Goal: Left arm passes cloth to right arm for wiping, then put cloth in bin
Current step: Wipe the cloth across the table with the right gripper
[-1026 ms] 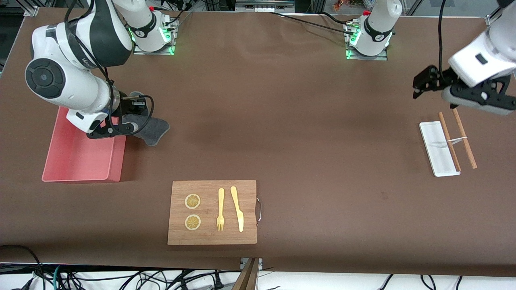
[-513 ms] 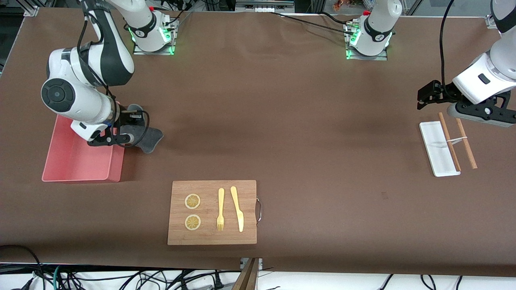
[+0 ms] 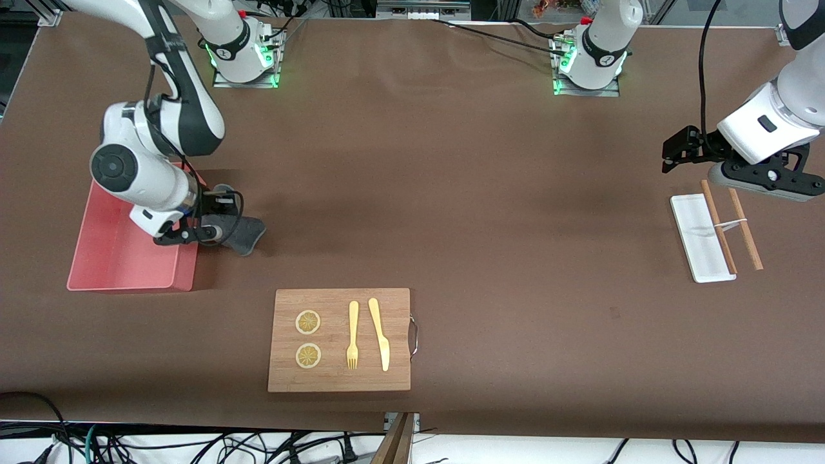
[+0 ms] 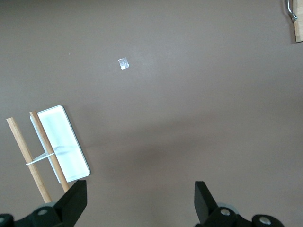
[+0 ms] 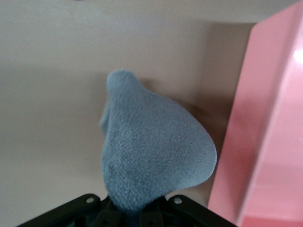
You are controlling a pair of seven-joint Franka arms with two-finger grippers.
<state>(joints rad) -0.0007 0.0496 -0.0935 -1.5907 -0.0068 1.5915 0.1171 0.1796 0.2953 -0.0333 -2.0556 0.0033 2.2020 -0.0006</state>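
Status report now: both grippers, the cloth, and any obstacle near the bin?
Right gripper shut on cloth, beside bin. Left gripper open, waiting above white tray. Bin wall in the way.

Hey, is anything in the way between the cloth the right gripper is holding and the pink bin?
Nothing visible. The right gripper is shut on the cloth, right beside the bin; only the bin's own wall lies between them. The left gripper waits open above the white tray.
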